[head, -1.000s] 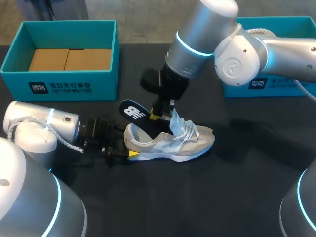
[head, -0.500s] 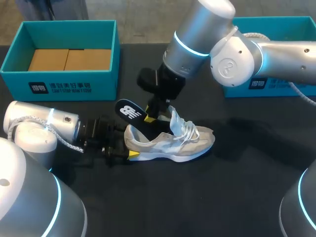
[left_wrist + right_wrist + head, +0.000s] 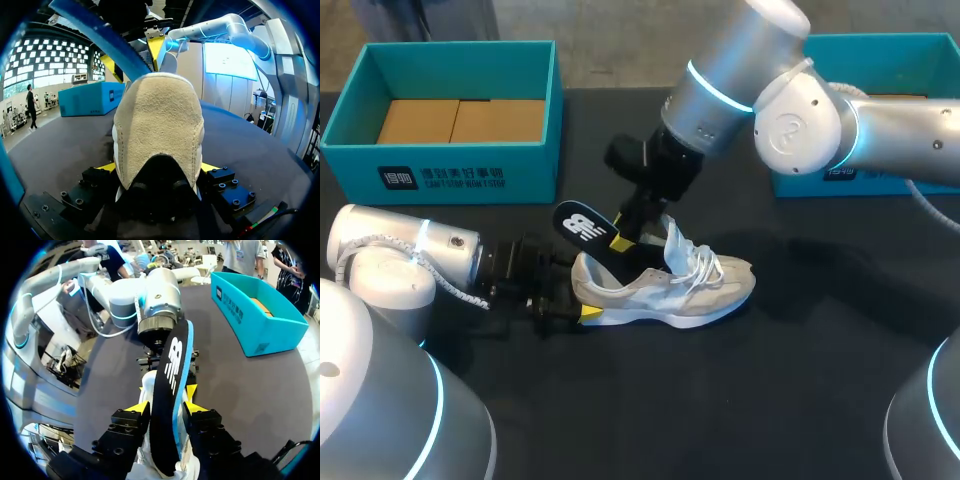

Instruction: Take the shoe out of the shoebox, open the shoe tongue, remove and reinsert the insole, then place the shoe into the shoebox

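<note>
- Shoe (image 3: 665, 285) stands on its sole on our black counter (image 3: 740, 400), tongue lifted.
- Our left claw (image 3: 157, 167) is clamped on the heel from both sides.
- Our right claw (image 3: 167, 405) is part open at the dark insole (image 3: 585, 226), which slants up over the heel.
- Behind the shoe stand a left box (image 3: 460, 165) and a right box (image 3: 880, 50), well apart.

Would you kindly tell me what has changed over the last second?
The right claw, now part open, drew the insole slightly further out of the shoe, toward the heel side. The shoe itself did not move, and the left claw stayed clamped on its heel.
</note>
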Action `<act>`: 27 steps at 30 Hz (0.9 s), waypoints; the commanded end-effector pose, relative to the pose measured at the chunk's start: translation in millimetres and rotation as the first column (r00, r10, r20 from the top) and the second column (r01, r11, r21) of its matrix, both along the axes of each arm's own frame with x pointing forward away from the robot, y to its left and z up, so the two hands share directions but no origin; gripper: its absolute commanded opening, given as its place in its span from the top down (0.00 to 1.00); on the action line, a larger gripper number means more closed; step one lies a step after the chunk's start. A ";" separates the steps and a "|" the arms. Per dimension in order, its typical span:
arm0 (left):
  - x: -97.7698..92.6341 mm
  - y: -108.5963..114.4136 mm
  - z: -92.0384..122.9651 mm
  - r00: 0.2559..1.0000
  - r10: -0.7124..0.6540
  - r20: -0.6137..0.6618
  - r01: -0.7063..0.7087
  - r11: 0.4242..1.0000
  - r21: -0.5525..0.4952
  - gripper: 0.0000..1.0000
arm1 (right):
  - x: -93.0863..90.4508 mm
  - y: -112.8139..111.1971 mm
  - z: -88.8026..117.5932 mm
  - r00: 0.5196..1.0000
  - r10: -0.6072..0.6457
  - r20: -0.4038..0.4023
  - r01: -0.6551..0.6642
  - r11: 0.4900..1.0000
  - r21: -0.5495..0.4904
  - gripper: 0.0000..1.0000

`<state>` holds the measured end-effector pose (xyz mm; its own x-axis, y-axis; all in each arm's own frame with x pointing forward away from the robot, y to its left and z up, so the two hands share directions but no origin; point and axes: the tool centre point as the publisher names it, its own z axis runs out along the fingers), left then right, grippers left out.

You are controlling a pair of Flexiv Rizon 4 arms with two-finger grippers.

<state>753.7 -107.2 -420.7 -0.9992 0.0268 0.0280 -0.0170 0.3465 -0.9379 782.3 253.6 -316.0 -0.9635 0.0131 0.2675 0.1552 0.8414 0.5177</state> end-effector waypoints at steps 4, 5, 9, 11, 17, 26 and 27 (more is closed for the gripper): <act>-1.3 0.4 -2.7 1.000 0.002 0.001 -0.002 1.000 0.000 1.00 | 6.1 2.5 -19.0 0.998 -0.024 -0.053 0.029 0.996 0.086 0.57; -1.3 0.4 -2.7 1.000 0.002 0.001 -0.002 1.000 0.000 1.00 | 5.5 1.9 -19.3 0.998 -0.034 -0.057 0.039 0.995 0.093 0.57; -1.3 0.4 -2.7 1.000 0.002 0.001 -0.002 1.000 0.000 1.00 | 2.5 2.8 -26.7 0.995 -0.063 -0.075 0.074 0.987 0.144 0.58; -1.3 0.4 -2.7 1.000 0.002 0.001 -0.002 1.000 0.000 1.00 | 0.7 5.5 -28.5 0.994 -0.066 -0.086 0.079 0.983 0.167 0.58; -1.3 0.4 -2.7 1.000 0.002 0.001 -0.002 1.000 0.000 1.00 | -1.2 12.7 -31.8 0.993 -0.058 -0.104 0.078 0.976 0.202 0.59; -1.3 0.4 -2.7 1.000 0.002 0.001 -0.002 1.000 0.000 1.00 | -1.5 12.6 -18.9 0.995 -0.060 -0.083 0.075 0.978 0.193 0.63; -1.3 0.4 -2.7 1.000 0.002 0.001 -0.002 1.000 0.000 1.00 | -1.4 12.3 -17.5 0.995 -0.059 -0.081 0.074 0.979 0.191 0.63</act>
<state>753.7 -107.3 -420.5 -0.9992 0.0269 0.0281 -0.0170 0.3463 -0.9380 782.5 267.3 -340.3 -0.9379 0.0106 0.3467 0.2537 0.7026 0.6649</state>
